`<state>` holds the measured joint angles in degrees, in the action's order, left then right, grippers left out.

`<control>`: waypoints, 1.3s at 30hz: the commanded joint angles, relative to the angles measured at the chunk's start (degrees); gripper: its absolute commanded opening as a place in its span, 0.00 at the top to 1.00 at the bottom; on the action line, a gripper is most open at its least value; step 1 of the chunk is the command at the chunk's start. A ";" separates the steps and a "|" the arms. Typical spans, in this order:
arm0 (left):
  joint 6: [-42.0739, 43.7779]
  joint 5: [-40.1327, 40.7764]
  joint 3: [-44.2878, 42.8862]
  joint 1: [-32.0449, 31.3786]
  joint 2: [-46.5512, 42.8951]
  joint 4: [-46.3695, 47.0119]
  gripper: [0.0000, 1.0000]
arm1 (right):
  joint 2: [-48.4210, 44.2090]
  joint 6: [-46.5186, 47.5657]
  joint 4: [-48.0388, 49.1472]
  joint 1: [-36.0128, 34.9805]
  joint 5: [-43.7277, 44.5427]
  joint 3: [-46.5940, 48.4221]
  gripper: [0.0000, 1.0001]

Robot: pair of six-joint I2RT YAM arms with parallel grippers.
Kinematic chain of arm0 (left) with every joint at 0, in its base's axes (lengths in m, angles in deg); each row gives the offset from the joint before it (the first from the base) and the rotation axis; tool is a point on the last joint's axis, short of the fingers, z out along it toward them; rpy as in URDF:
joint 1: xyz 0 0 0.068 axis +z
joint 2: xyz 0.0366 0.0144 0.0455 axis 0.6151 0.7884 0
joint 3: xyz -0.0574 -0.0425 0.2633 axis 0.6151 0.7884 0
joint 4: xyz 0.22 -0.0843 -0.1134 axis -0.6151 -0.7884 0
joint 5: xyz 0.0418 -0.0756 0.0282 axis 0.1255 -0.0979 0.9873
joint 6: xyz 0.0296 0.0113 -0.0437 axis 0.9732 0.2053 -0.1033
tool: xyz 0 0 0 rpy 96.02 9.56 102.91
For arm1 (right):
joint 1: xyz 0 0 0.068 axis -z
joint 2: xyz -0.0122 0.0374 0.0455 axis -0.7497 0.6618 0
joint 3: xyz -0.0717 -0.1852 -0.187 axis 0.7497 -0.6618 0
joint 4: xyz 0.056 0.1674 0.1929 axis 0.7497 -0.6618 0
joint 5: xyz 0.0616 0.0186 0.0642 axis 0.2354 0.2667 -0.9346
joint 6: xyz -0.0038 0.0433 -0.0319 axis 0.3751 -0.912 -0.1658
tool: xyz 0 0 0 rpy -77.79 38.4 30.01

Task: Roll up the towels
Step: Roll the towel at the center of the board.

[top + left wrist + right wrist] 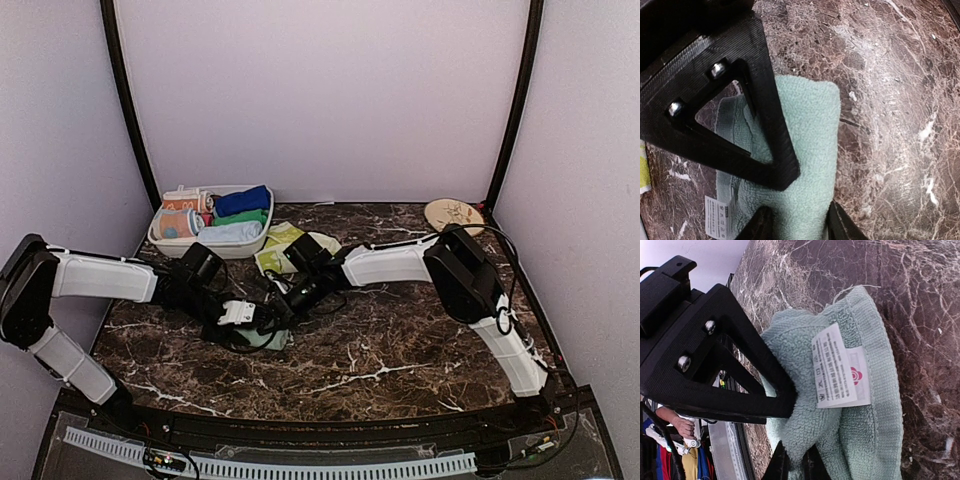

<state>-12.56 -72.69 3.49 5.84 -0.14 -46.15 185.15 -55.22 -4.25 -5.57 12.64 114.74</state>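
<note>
While both arms reached in over the dark brown marble table (400,350), white veins all through it, the mint green towel (268,340) lay on the near-left part of the top, partly folded over itself. The left gripper (800,227) had its jaws part open around the towel's thick folded edge. The right gripper (795,465) was pinched nearly shut on a bit of the same cloth, beside its white care label (840,367). Back left stood a white basin (230,247) with rolled cloths in it, a royal blue towel (243,200) among them. A yellow-green patterned towel (280,240) lay just beside the basin. A beige plate (453,213) sat at the back right corner. Pale walls (320,100) closed in the booth, with black poles (125,100) at the corners.
</note>
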 commanded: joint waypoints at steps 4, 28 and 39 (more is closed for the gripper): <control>1.47 10.42 3.97 -0.57 3.55 5.25 0.57 | 0.48 -2.01 -5.60 0.48 2.22 -5.85 0.80; 1.84 -1.43 -7.94 -0.69 16.18 -14.85 0.73 | -29.73 14.84 12.16 6.86 43.38 -31.25 0.00; -0.19 -9.12 -16.85 0.18 24.14 -26.92 0.72 | -51.06 13.01 40.35 9.18 45.66 -59.72 0.00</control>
<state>-10.70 -81.26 -14.50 6.37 17.63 -57.14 136.41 -46.31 24.29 4.60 59.77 59.36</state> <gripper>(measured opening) 0.280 0.996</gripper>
